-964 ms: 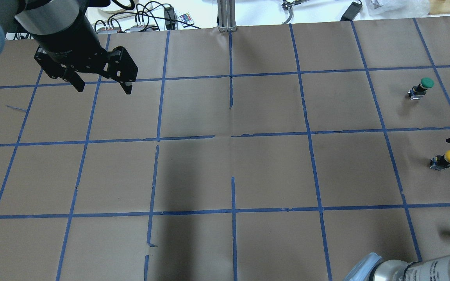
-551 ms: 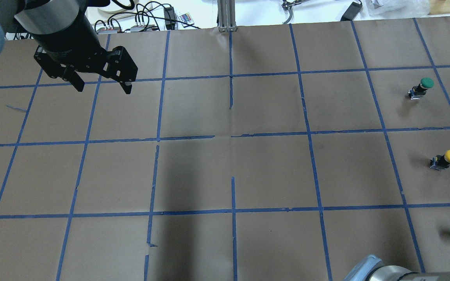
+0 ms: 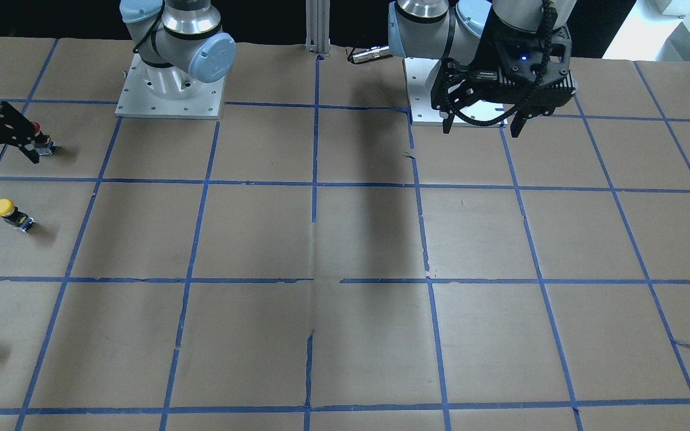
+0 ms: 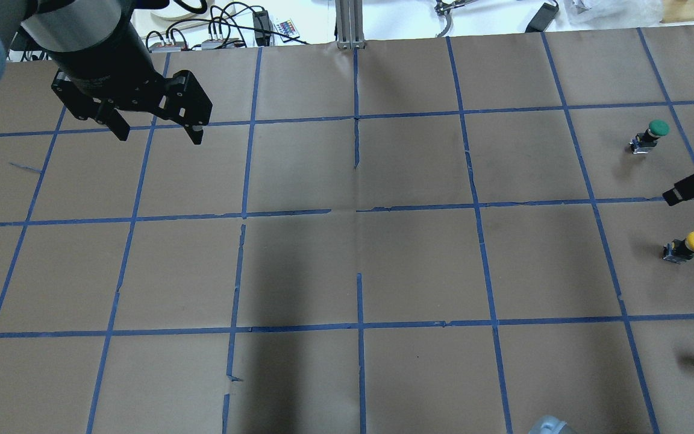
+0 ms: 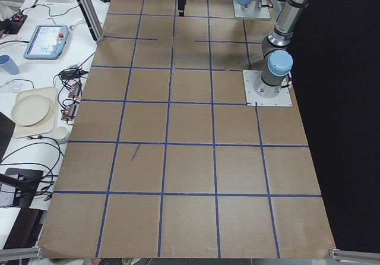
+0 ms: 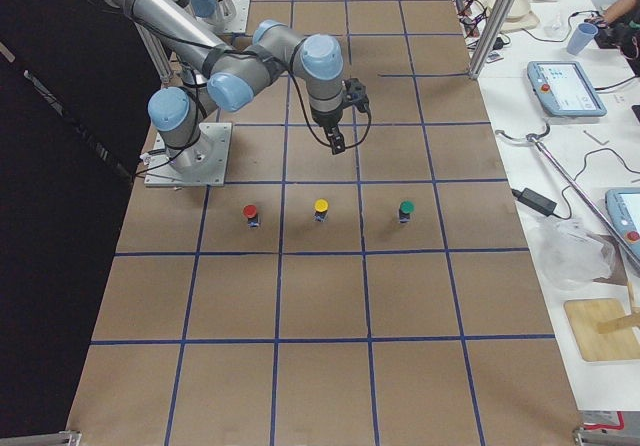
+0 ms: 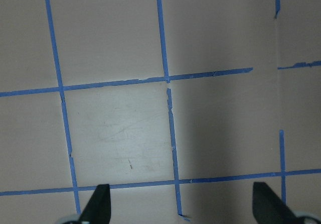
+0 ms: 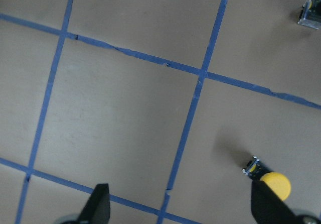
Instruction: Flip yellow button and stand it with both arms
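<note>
The yellow button [image 4: 687, 246] stands cap up on the brown paper at the table's right side, free of both grippers. It also shows in the front view [image 3: 9, 212], the right side view [image 6: 321, 209] and the right wrist view [image 8: 268, 181]. My right gripper [image 4: 693, 149] [image 6: 337, 141] is open and empty, raised above the table beside the button [image 3: 5, 167] [image 8: 181, 209]. My left gripper [image 4: 160, 137] is open and empty, hovering high over the far left of the table [image 3: 480, 130] [image 7: 181, 206].
A green-capped button [image 4: 651, 134] [image 6: 406, 209] and a red-capped button [image 6: 250, 212] stand in a row on either side of the yellow one. Blue tape marks a grid on the paper. Cables and devices lie beyond the far edge [image 4: 226, 30].
My right gripper has drawn back from around the yellow button and risen, leaving the button standing where it was. The left gripper has not moved.
</note>
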Available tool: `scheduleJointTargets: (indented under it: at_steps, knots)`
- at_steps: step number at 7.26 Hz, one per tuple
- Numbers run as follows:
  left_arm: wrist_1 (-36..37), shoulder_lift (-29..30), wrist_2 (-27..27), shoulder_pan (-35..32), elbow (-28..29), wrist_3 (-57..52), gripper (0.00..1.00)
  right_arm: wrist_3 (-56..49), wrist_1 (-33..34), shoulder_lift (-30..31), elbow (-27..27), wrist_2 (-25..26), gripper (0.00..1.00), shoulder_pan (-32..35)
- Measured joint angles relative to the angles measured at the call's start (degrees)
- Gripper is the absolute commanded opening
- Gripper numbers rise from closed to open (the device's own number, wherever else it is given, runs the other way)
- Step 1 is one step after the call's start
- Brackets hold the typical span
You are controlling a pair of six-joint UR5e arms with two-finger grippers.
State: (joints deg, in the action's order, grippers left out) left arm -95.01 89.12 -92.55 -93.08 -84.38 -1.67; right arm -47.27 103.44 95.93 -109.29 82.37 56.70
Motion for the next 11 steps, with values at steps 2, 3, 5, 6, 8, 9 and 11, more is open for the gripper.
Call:
scheduleJointTargets:
  at_steps: [2, 3, 5, 6, 8, 9, 11]
  knots:
    - [0.0, 0.0, 0.0, 0.0, 0.0, 0.0, 1.0, 27.2, -1.9, 0.5, 2.1, 3.8, 1.0, 10.8]
    - [0.0, -0.1, 0.0, 0.1, 0.0, 0.0, 1.0, 38.3, -5.6, 0.1, 4.9, 4.3, 1.0, 15.2]
    - [0.0, -0.2, -0.1, 0.1, 0.0, 0.0, 1.0, 53.5, -12.3, -0.7, 10.7, 4.5, 1.0, 23.5]
    - [0.0, -0.2, -0.4, 0.1, 0.0, 0.0, 1.0, 58.9, -13.9, -0.8, 12.5, 4.6, 1.0, 27.7]
    - [0.0, -0.1, -0.7, 0.1, 0.0, 0.0, 1.0, 62.7, -17.5, -0.3, 14.9, 5.4, 1.0, 32.2]
    - [0.0, -0.1, -0.8, 0.1, 0.0, 0.0, 1.0, 62.9, -20.0, -0.2, 16.2, 5.6, 1.0, 32.7]
    - [0.0, -0.1, -0.8, 0.1, 0.0, 0.0, 1.0, 62.5, -21.1, 0.4, 17.1, 5.6, 1.0, 33.0]
